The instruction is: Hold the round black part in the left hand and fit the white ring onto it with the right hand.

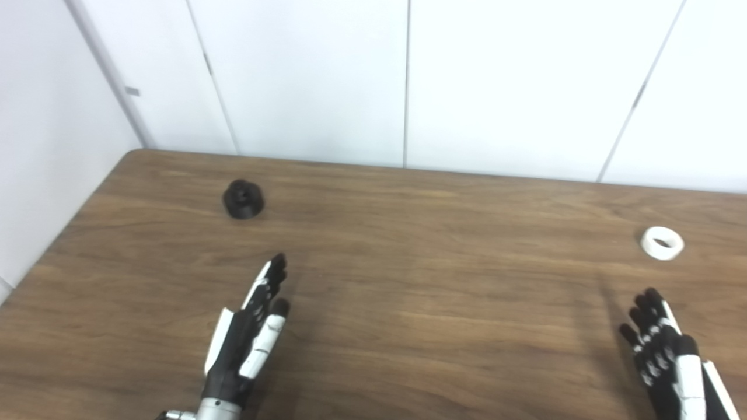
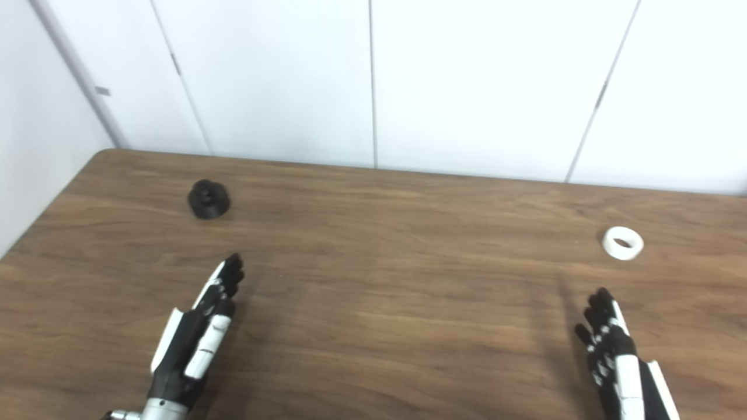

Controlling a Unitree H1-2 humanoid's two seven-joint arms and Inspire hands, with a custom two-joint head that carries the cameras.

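The round black part [image 1: 243, 199] sits on the brown table [image 1: 408, 280] at the far left. The white ring [image 1: 662, 242] lies flat at the far right. My left hand [image 1: 248, 335] hovers near the front edge, fingers stretched out and holding nothing, well short of the black part. Low at the right, my right hand [image 1: 662, 344] is open too, fingers extended, a short way in front of the ring and not touching it.
White wall panels [image 1: 408, 81] stand right behind the table's far edge. The table's left edge [image 1: 64, 233] runs diagonally close to the black part. Bare wood lies between the two hands.
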